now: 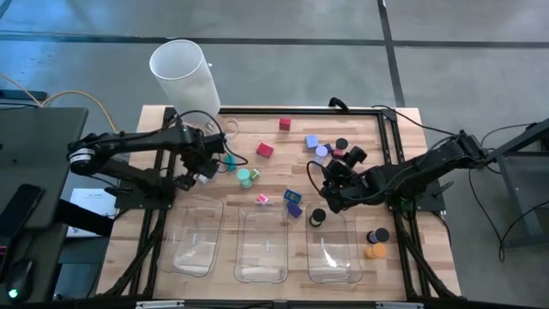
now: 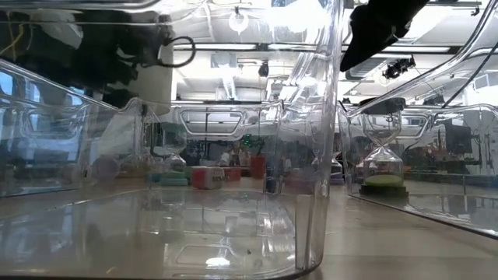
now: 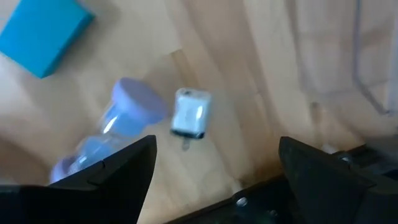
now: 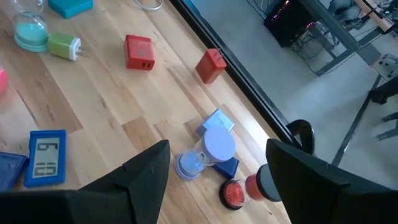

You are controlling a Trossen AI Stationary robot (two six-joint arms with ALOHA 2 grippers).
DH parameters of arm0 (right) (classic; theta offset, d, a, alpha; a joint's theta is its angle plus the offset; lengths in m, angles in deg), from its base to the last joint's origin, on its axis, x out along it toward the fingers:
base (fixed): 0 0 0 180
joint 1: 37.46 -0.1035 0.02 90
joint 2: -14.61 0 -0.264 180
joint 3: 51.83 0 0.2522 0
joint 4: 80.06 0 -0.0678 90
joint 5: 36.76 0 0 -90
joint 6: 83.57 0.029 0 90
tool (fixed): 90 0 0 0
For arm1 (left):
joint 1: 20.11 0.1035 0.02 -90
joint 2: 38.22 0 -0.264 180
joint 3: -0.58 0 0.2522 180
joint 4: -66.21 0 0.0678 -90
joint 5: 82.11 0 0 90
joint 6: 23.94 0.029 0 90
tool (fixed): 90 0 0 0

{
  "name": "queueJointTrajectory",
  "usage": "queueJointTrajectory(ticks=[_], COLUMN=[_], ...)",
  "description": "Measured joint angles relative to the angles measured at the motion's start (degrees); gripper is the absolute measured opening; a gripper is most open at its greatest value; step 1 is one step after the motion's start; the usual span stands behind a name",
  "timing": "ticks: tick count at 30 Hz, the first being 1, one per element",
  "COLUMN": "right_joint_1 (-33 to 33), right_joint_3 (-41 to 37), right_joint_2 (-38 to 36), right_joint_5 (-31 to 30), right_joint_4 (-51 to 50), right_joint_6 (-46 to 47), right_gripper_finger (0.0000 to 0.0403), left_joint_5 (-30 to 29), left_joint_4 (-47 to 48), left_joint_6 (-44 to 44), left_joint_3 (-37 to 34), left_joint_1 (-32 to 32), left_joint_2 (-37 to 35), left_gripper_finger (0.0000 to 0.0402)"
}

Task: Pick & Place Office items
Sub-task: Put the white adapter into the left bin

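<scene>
Small office items lie scattered on the wooden table (image 1: 274, 167). My left gripper (image 3: 214, 174) is open and points down over a white plug cube (image 3: 190, 113), a purple sand timer (image 3: 112, 140) lying on its side, and a blue block (image 3: 43, 34); in the high view my left gripper (image 1: 206, 165) is at the table's left. My right gripper (image 4: 217, 186) is open and slants down over a purple sand timer (image 4: 208, 152), blue blocks (image 4: 217, 121) and red-and-black caps (image 4: 233, 193); in the high view my right gripper (image 1: 330, 184) is right of centre. Neither holds anything.
Three clear trays (image 1: 262, 249) stand in a row at the near edge. A tall white cylinder (image 1: 182, 73) stands at the far left. Red cubes (image 4: 138, 51), a teal timer (image 4: 31, 31), a green plug (image 4: 64, 46) and a blue display piece (image 4: 48, 157) lie mid-table. Black and orange caps (image 1: 376, 243) sit at the near right.
</scene>
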Motion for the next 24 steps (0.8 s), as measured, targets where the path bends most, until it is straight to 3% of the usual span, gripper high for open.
queueJointTrajectory(ticks=[6, 24], right_joint_1=[0.0, 0.0], right_joint_3=[0.0, 0.04], right_joint_2=[0.01, 0.0], right_joint_5=[-0.09, -0.11], right_joint_4=[0.0, -0.07], right_joint_6=[-0.25, -0.67], right_gripper_finger=[0.0256, 0.0256], left_joint_5=[3.93, 4.25], left_joint_4=[-2.56, -8.35], left_joint_6=[-1.96, -3.27], left_joint_3=[-0.5, -6.56], left_joint_1=[1.82, 2.79], left_joint_2=[2.5, 3.82], left_gripper_finger=[0.033, 0.033])
